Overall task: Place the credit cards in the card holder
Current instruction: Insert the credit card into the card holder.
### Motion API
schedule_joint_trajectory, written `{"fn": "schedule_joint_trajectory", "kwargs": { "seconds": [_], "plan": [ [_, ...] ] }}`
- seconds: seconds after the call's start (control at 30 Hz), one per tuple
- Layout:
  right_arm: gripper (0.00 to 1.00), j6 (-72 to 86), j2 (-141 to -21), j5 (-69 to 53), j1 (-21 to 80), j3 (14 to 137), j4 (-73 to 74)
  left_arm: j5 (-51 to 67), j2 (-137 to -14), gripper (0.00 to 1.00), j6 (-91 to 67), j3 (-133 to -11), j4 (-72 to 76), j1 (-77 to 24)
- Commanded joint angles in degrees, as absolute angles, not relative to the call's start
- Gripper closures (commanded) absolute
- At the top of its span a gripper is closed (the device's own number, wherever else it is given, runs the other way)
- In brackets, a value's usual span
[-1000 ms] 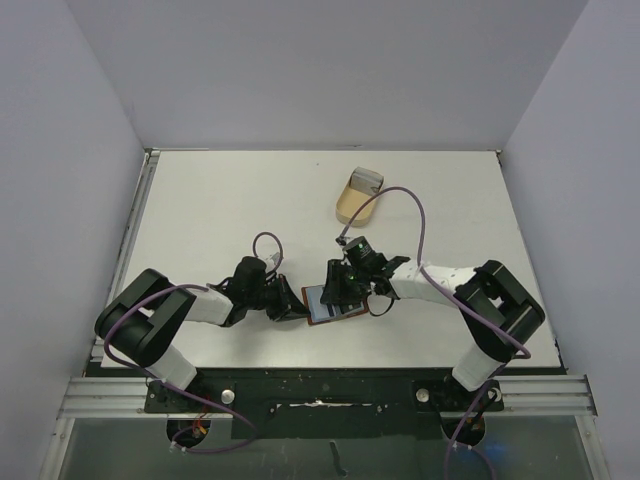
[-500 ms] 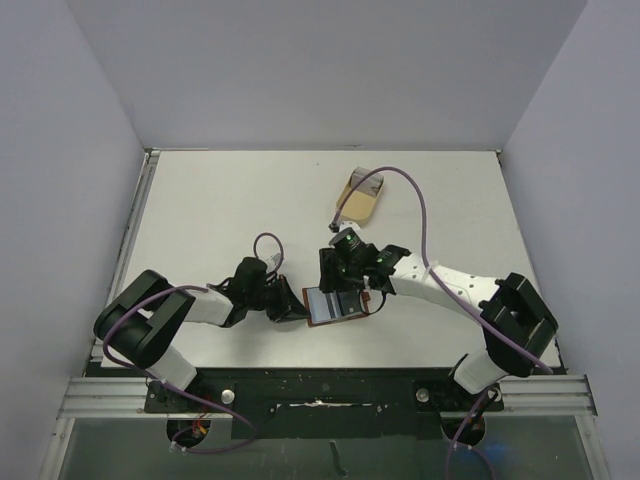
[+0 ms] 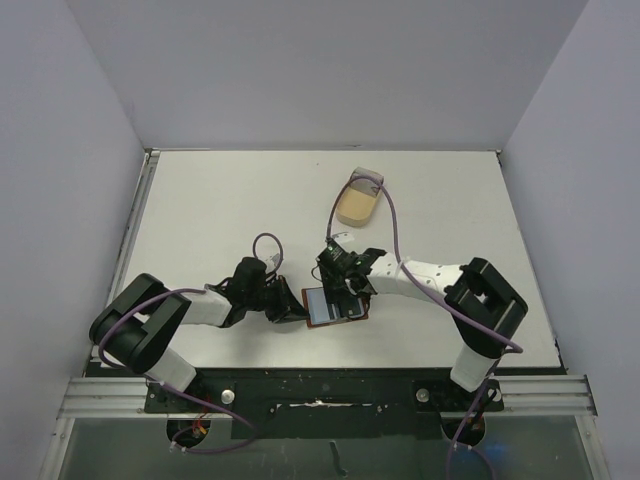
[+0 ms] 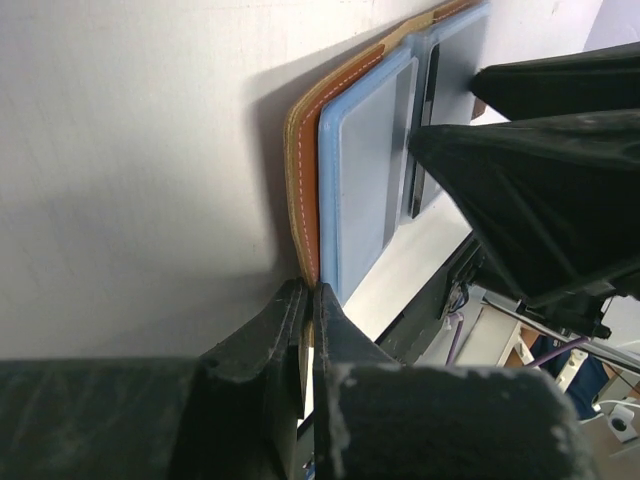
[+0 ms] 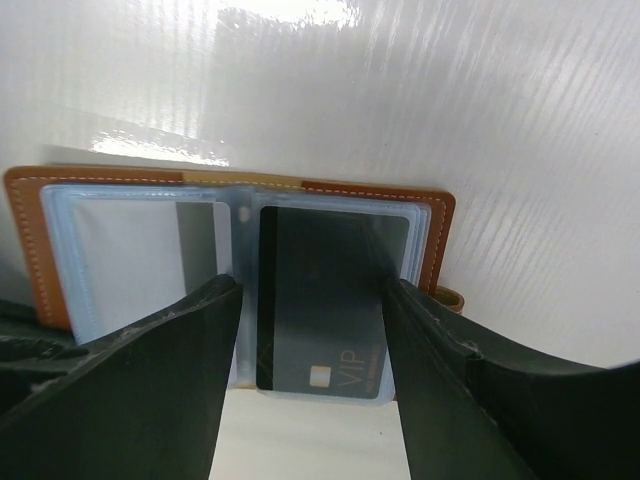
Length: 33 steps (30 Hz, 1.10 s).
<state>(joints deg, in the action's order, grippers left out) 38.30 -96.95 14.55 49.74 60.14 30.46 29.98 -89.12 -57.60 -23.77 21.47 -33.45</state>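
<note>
From above, the holder point(image 3: 333, 306) lay open and flat on the surface point(image 3: 200, 220), its long axis running left to right with a slight tilt. It sat close to the surface's near edge, between the two arms. The left pincer point(image 3: 297, 308) met its left end and the right pincer point(image 3: 350, 290) hung over its far right part. The tray point(image 3: 356, 205) stood well apart toward the far side.

In the left wrist view, the left pincer point(image 4: 308, 300) was closed together on the holder's point(image 4: 298, 150) brown stitched edge. The blue sleeves point(image 4: 360, 170) ran away from it along the holder's length. The right pincer point(image 4: 530, 170) loomed dark just beyond them.

In the right wrist view, the holder point(image 5: 440, 240) spread left to right with its spine running near to far through the middle. A dark card point(image 5: 320, 330) marked VIP lay on the right page, its black stripe beside the spine and its long axis crossing the holder's. Whether it sat fully in the sleeve could not be told. The right pincer point(image 5: 305, 288) stood apart, one of its fingers point(image 5: 180, 350) on each side of the card. Bare surface point(image 5: 400, 90) stretched past the holder's far edge.
</note>
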Motion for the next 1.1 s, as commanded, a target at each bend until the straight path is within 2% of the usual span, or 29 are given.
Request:
{"fn": "schedule_joint_trajectory", "kwargs": {
  "seconds": [0.0, 0.3, 0.53, 0.57, 0.6, 0.67, 0.77, 0.83, 0.97, 1.07],
  "plan": [
    [0.41, 38.31, -98.22, 20.37, 50.67, 62.81, 32.32, 30.54, -87.37, 1.0, -56.43, -25.33, 21.93, -33.74],
    [0.49, 39.98, -97.91, 24.6, 50.87, 62.7, 35.61, 30.71, -87.19, 1.0, -55.8, -25.38, 20.93, -33.43],
    [0.49, 40.71, -93.87, 20.43, 51.23, 64.06, 35.1, 31.4, -85.83, 1.0, -52.29, -27.87, 15.24, -31.94],
    [0.49, 40.99, -92.87, 19.77, 51.25, 63.88, 34.73, 30.79, -85.62, 0.98, -51.05, -28.84, 12.63, -31.77],
    [0.49, 41.04, -91.84, 18.7, 51.14, 63.44, 33.92, 29.14, -85.23, 0.89, -49.93, -29.97, 9.87, -31.54],
    [0.48, 41.12, -89.72, 16.92, 51.09, 62.49, 32.32, 26.29, -83.62, 0.78, -48.48, -31.19, 4.89, -31.17],
    [0.49, 40.79, -87.89, 13.02, 50.78, 61.12, 29.44, 24.06, -80.71, 0.7, -48.46, -32.31, 2.05, -30.51],
    [0.54, 40.69, -87.19, 11.47, 50.53, 59.42, 27.07, 22.67, -79.02, 0.68, -49.51, -33.37, 1.09, -30.58],
    [0.73, 40.78, -87.02, 7.56, 48.75, 55.6, 21.43, 21.88, -76.31, 0.68, -54.13, -33.04, 5.13, -31.17],
    [0.76, 40.78, -86.82, 5.13, 47.7, 52.85, 17.42, 21.63, -76.57, 0.68, -56.36, -32.45, 9.65, -32.11]
  ]
}}
